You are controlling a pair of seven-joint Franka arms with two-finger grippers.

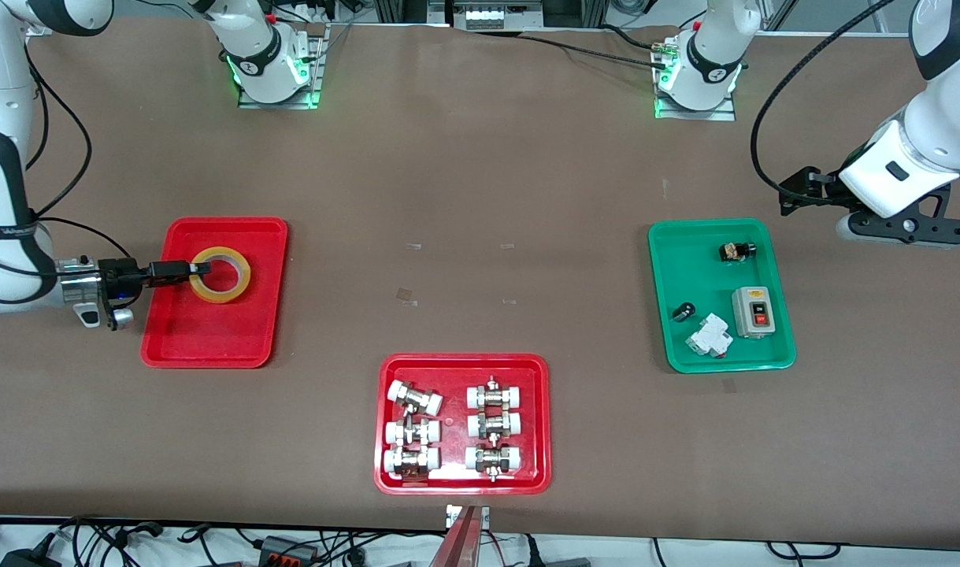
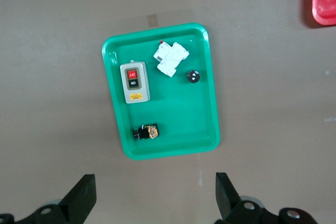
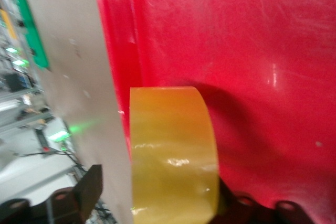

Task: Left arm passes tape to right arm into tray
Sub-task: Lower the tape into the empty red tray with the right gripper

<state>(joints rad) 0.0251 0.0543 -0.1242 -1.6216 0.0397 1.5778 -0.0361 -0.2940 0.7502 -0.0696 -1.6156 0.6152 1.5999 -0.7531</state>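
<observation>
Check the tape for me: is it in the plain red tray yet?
Not yet. The tape is tilted over the red tray, with the right gripper at its rim, fingers spread either side of the wall.

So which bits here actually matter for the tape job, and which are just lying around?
In the job:
- tape, over the plain red tray
- right gripper, at the roll, jaws apart
- left gripper, open, waiting above the green tray

Lying about:
- green tray's switch box
- red tray of fittings

A brown table (image 1: pixel 480 197) fills the view, its matte surface evenly lit. Black cables (image 1: pixel 212 543) are strewn along a pale strip at its near edge. Metal framing (image 1: pixel 487 12) is seen at the top.
</observation>
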